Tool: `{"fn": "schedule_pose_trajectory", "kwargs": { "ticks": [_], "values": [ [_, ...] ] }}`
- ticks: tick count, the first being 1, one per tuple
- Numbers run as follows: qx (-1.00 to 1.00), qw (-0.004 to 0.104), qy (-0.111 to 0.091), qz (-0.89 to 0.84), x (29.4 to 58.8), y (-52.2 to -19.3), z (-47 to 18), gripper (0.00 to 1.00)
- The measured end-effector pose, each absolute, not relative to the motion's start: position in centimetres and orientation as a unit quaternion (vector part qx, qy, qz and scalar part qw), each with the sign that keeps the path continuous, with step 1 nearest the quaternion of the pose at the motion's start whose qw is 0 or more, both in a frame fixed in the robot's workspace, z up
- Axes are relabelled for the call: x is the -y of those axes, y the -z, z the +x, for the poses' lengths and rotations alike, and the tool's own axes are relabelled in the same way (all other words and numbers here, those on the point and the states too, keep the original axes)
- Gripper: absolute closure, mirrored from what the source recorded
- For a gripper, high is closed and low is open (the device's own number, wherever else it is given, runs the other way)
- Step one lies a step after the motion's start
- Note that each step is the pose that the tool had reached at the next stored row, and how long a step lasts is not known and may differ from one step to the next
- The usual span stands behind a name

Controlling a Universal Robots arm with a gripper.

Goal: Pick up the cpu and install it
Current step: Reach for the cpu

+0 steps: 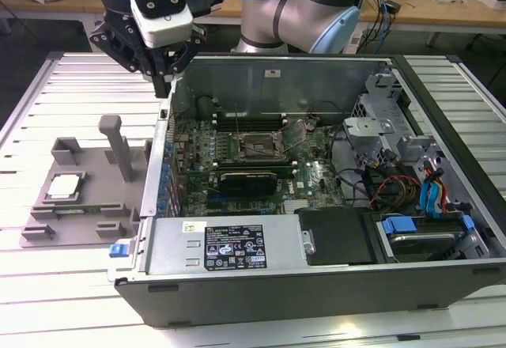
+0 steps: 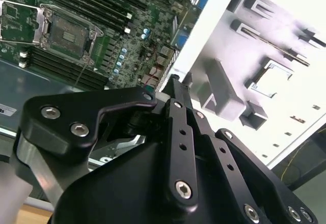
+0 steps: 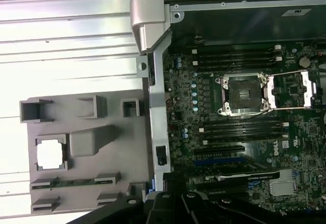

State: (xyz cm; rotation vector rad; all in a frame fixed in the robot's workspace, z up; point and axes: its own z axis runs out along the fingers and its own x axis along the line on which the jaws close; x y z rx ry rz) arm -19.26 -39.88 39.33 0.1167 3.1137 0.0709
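— Where is the cpu?

— In the exterior view, the cpu (image 1: 65, 186) lies flat in a square recess of the grey fixture plate (image 1: 87, 225). The plate sits on the slatted table (image 1: 47, 285), just beside the open computer case (image 1: 316, 285), toward the exterior view's left. A memory stick (image 1: 79, 208) lies in a slot of the same plate. The case holds the motherboard (image 1: 316, 178) with its open CPU socket (image 1: 254, 146), and a power supply (image 1: 170, 241) runs along the near wall.

— And your pincer?

— My pincer (image 1: 164, 83) hangs above the case wall nearest the plate. Its fingers are drawn narrow together and hold nothing, well apart from the cpu.

— The second wrist view?

— It shows my black linkage close up, with the pincer (image 2: 173, 84) tips together over that wall. Beyond them the cpu (image 2: 270, 81) glares white in its recess, near the upright post (image 2: 219, 89). The CPU socket (image 2: 66, 33) lies on the other side.

— The first wrist view?

— It looks straight down. The cpu (image 3: 51, 154) fills its recess and the memory stick (image 3: 76, 182) lies in its slot. The case wall runs between the plate and the motherboard. The CPU socket (image 3: 243, 94) has its hinged frame (image 3: 288, 89) swung open beside it.
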Motion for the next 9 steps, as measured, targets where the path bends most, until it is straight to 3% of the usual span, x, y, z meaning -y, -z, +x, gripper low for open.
{"fn": "schedule_pose_trajectory", "kwargs": {
  "ticks": [9],
  "values": [
    [-0.999,0.013,-0.023,0.037,39.9,-39.3,-21.3,0.89]
  ]
}}
